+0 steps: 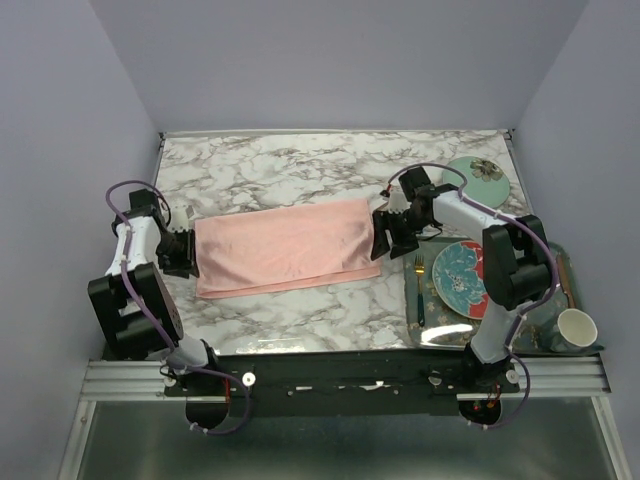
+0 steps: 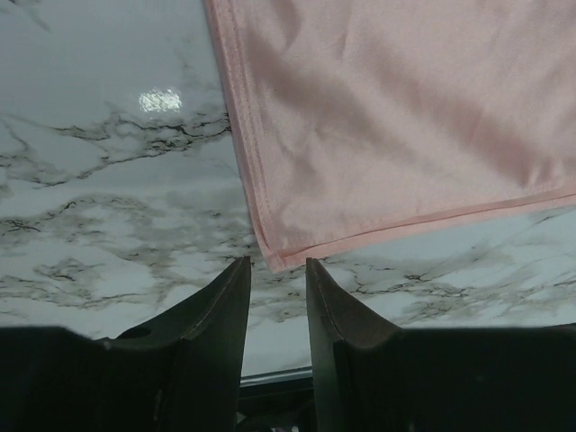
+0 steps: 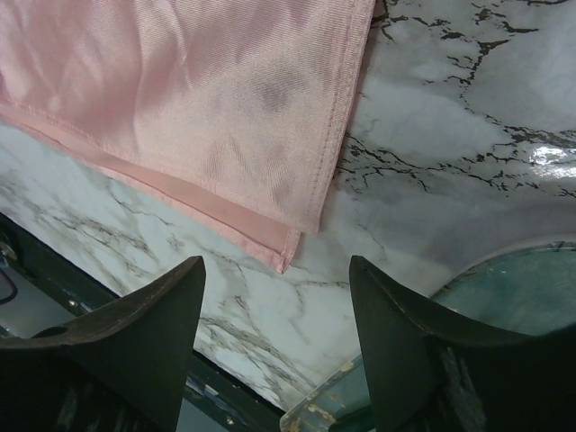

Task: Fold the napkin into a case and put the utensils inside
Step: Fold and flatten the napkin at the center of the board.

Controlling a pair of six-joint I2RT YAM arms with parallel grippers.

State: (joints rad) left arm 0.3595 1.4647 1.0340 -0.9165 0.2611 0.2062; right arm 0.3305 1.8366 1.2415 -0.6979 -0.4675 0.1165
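Step in hand: folding, still an early fold. The napkin [image 1: 285, 248] lies mid-table as a wide rectangle, already doubled: the right wrist view shows a lower layer peeking out under the top one at the near corner. It is far too broad for a case yet.

Left gripper [image 1: 186, 253] sits low at the cloth's left end, jaws a narrow slit apart and empty, the near-left corner just ahead of the tips. Right gripper [image 1: 384, 233] is at the right end, jaws spread wide and holding nothing, the near-right corner lying between them.

Next move, my judgement: each pincer closes on both layers of its corner, then both lift together and carry the near edge over the far one. The satin looks slippery.

Utensils: only a teal-handled fork [image 1: 419, 292] is clear on the tray [image 1: 410, 322] — spoon not made out.

Writing or labels: none legible.
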